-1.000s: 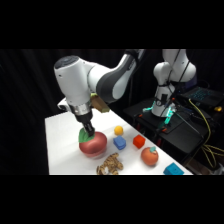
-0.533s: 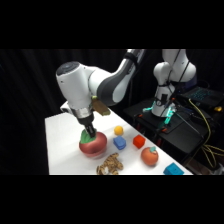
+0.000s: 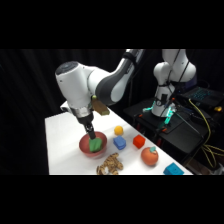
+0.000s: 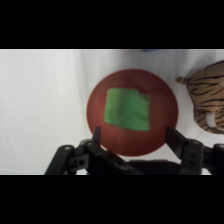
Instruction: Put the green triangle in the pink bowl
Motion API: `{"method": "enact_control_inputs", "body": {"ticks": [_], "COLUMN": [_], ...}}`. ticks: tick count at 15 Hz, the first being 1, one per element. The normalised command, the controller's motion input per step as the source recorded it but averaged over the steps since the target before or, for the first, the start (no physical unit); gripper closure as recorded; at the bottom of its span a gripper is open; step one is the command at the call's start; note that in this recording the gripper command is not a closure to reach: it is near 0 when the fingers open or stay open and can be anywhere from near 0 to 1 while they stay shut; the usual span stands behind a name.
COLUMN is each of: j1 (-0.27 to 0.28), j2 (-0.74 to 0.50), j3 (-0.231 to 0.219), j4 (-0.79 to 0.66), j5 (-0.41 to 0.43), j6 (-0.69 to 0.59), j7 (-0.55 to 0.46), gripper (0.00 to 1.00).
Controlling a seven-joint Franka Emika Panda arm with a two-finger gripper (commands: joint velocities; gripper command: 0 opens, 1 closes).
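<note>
The jaws (image 4: pixel 132 137) stand spread wide and hold nothing, hanging just above the pink bowl (image 4: pixel 97 107). The green triangle (image 4: pixel 127 109) lies inside it, near the middle. Best to lift straight up, clear of the rim. From the wrist view its broad face points upward, long axis unclear.

A tiger toy (image 3: pixel 110 164), blue block (image 3: pixel 119 143), red block (image 3: pixel 139 142) and tomato (image 3: pixel 149 156) lie nearby.
</note>
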Motion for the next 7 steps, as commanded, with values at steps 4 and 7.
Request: {"method": "enact_control_inputs", "body": {"ticks": [4, 7], "j1": [-0.011, -0.006], "j2": [-0.04, -0.07], "j3": [-0.001, -0.01], "j4": [0.05, 0.02], "j5": [0.086, 0.074], "j6": [-0.06, -0.05], "j7": [0.01, 0.02], "gripper": [0.0, 0.0]}}
